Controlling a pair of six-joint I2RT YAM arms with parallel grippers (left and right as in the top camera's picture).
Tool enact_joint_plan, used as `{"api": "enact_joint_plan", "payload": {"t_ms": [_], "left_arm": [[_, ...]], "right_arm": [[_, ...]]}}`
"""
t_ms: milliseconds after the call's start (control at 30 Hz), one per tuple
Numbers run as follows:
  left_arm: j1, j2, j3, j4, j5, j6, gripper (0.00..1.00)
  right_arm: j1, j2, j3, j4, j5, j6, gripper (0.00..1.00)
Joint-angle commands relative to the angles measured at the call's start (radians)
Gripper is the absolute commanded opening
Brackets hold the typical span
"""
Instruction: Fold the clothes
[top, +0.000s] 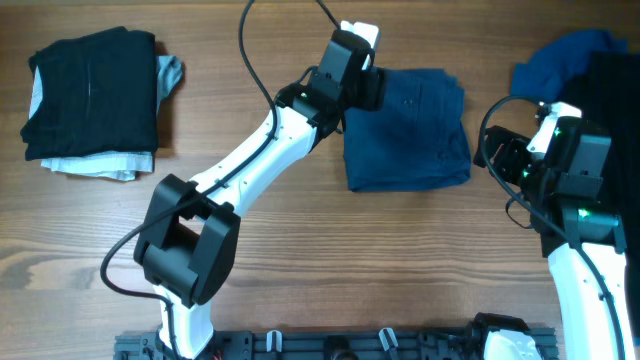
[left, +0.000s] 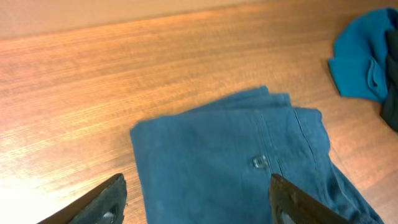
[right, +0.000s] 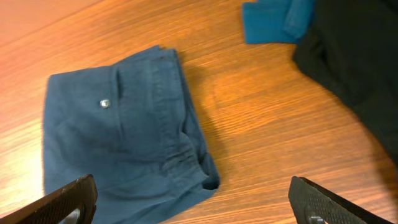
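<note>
Overhead, the folded dark blue shorts lay flat on the worktop, a little right of centre, as a roughly square bundle with tidy left and near edges. The right edge was looser, with the layers slightly stepped. In the left wrist view, a small button showed beside a seam on the top layer.

The left end effector hung over the shorts' far left corner. Its fingers stood partly apart with only fabric below them and nothing gripped. It was not touching the cloth. The right end effector sat off the shorts' right edge, spread wide and empty, with a strip of bare wood between it and the bundle.

At the far left, well apart, a folded black garment rested on a pale grey-white one whose edges stuck out below and to the right. At the far right corner, a brighter blue garment lay crumpled against a loose black one. Open wood ran along the near side and between the stack and the left arm.
</note>
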Motion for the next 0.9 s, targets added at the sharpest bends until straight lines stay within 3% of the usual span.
{"api": "enact_joint_plan", "payload": {"t_ms": [0, 33, 67, 500, 667, 867], "left_arm": [[0.013, 0.008, 0.003, 0.072, -0.044, 0.04, 0.19], [0.013, 0.019, 0.003, 0.101, -0.044, 0.04, 0.09], [0.013, 0.033, 0.003, 0.126, -0.044, 0.04, 0.04], [0.018, 0.397, 0.003, 0.606, -0.013, 0.04, 0.05], [0.027, 0.463, 0.003, 0.506, -0.014, 0.041, 0.07], [0.044, 0.423, 0.003, 0.16, -0.014, 0.036, 0.08]], "right_arm": [[-0.004, 0.007, 0.002, -0.001, 0.068, 0.003, 1.0], [-0.004, 0.013, 0.002, -0.001, 0.068, 0.003, 1.0], [-0.004, 0.018, 0.002, -0.001, 0.068, 0.004, 1.0], [-0.004, 0.108, 0.002, 0.0, 0.068, 0.003, 1.0], [-0.004, 0.138, 0.002, 0.0, 0.068, 0.004, 1.0], [-0.004, 0.147, 0.002, 0.0, 0.068, 0.004, 1.0]]}}
